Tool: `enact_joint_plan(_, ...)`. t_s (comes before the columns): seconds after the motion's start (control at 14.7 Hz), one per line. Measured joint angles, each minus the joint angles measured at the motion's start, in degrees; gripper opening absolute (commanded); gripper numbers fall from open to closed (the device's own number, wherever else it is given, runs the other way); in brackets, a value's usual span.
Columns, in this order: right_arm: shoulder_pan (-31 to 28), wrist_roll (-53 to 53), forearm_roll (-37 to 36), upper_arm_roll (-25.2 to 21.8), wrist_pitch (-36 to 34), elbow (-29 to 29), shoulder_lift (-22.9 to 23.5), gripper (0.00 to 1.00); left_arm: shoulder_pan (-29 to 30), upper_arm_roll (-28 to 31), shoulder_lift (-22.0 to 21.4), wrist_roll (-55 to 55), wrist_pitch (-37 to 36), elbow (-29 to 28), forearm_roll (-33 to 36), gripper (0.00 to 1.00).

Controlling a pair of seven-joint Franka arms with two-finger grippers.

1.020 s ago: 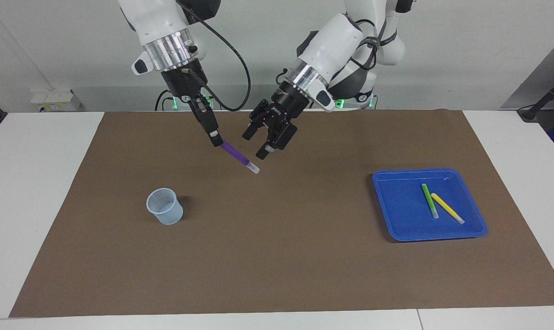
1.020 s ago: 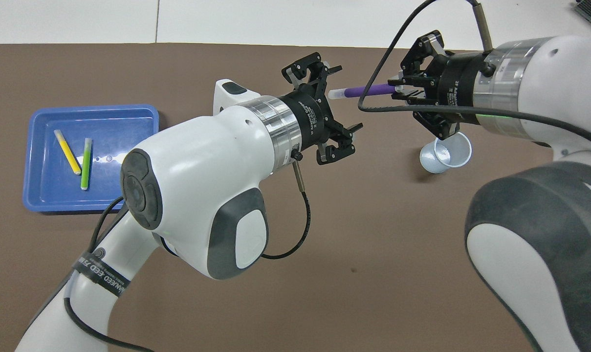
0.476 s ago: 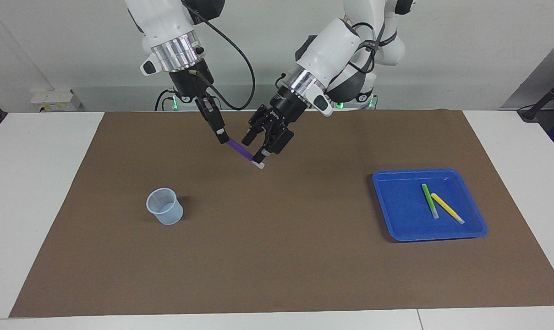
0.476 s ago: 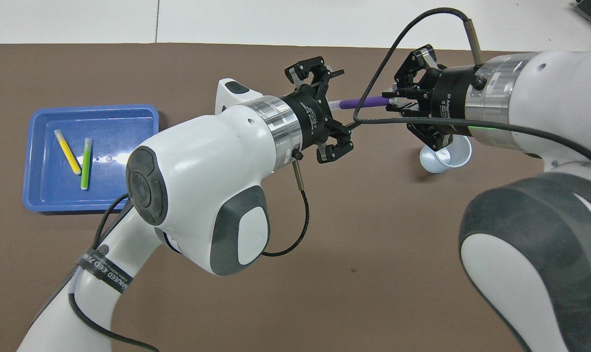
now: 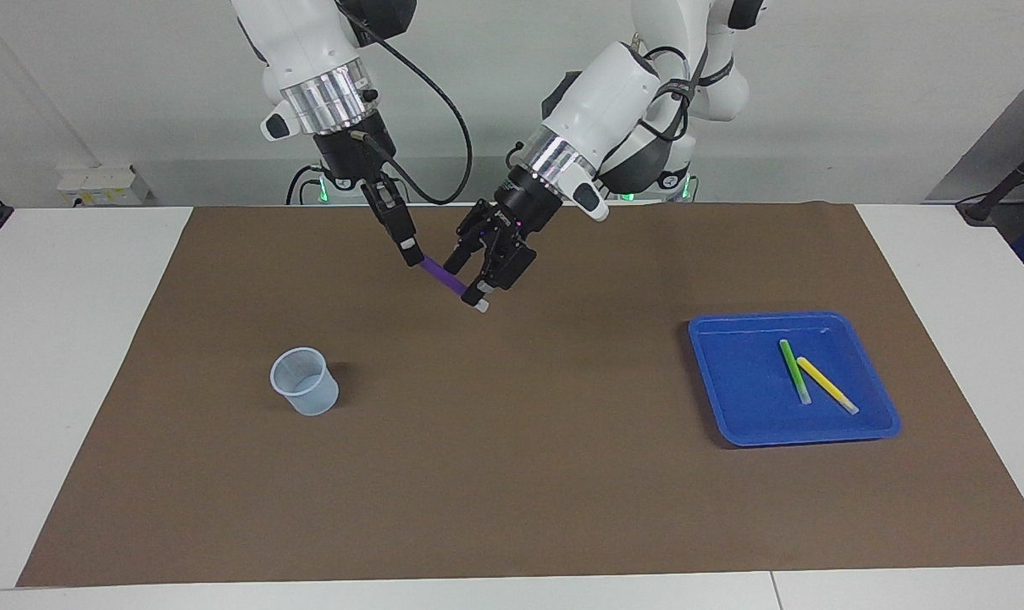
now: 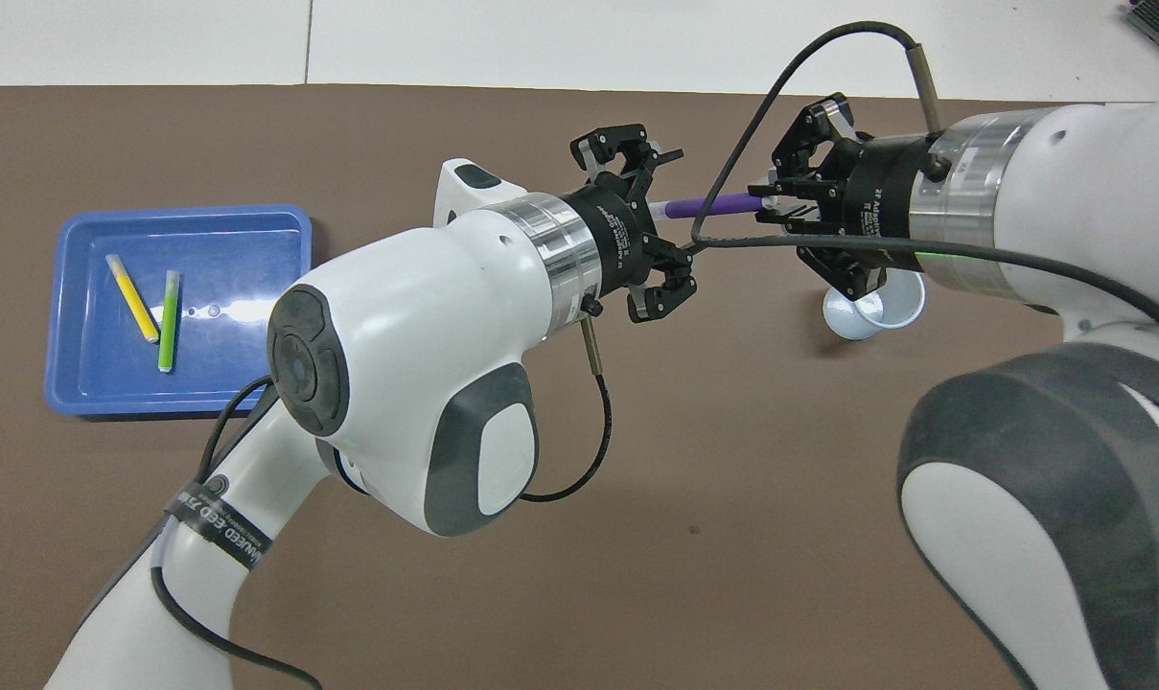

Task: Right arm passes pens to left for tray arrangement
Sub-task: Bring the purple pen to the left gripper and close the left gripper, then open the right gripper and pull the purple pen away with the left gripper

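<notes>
My right gripper point(image 5: 410, 254) point(image 6: 776, 198) is shut on one end of the purple pen point(image 5: 437, 275) point(image 6: 718, 203) and holds it slanted in the air over the brown mat. My left gripper point(image 5: 473, 284) point(image 6: 658, 216) is open, with its fingers on either side of the pen's free whitish end. The blue tray point(image 5: 736, 385) point(image 6: 81, 383) lies toward the left arm's end of the table. In it lie the green pen point(image 5: 793, 370) point(image 6: 168, 321) and the yellow pen point(image 5: 827, 385) point(image 6: 132, 298), side by side.
A small clear plastic cup point(image 5: 305, 381) point(image 6: 876, 311) stands upright on the brown mat point(image 5: 520, 466) toward the right arm's end, farther from the robots than the grippers. White tabletop borders the mat on all sides but the robots'.
My left gripper has moved in onto the purple pen's free end and its fingers have narrowed around it. The right gripper shifted slightly toward it, still holding the pen.
</notes>
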Motion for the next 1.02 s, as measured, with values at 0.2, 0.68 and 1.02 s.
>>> enact_joint_plan(0.2, 0.0, 0.0, 0.0, 0.0, 0.0, -0.3, -0.2, 0.0, 0.0, 0.0, 0.0, 0.0, 0.0, 0.0, 0.0, 0.64)
enact_joint_plan(0.68, 0.0, 0.0, 0.1, 0.0, 0.1, -0.5, -0.2, 0.0, 0.0, 0.0, 0.0, 0.1, 0.1, 0.0, 0.2, 0.27)
enact_joint_plan(1.02, -0.1, 0.0, 0.1, 0.0, 0.8, -0.4, -0.3, 0.0, -0.3, -0.4, 0.1, 1.3, -0.2, 0.0, 0.8, 0.07)
